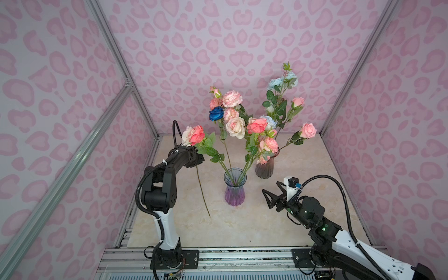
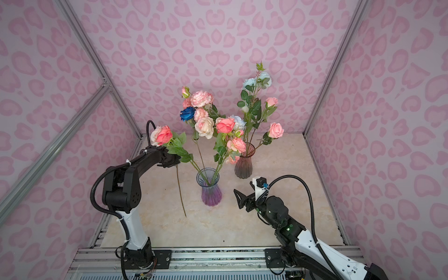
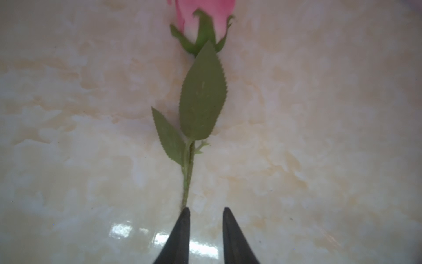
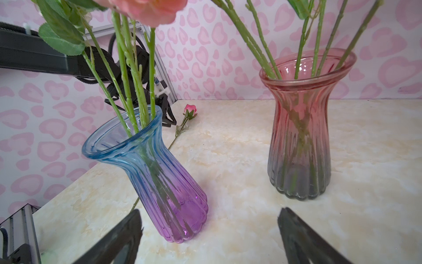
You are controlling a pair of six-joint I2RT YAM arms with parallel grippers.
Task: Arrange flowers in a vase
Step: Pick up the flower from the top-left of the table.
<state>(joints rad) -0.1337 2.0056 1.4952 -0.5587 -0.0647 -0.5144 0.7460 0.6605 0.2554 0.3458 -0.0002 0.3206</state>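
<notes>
While the left gripper (image 3: 206, 210) is hovering narrowly open, empty, the pink rosebud stem (image 3: 188, 178) is lying on the worktop (image 3: 319, 137) beside one jaw, not between both, so closing is risking a miss.

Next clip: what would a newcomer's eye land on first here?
Two vases of flowers stand mid-table: a blue-purple vase nearer the arms and a pink-grey vase behind it to the right. A loose pink rose lies flat on the table on the left side. The left arm reaches down over its stem, jaws slightly apart.
</notes>
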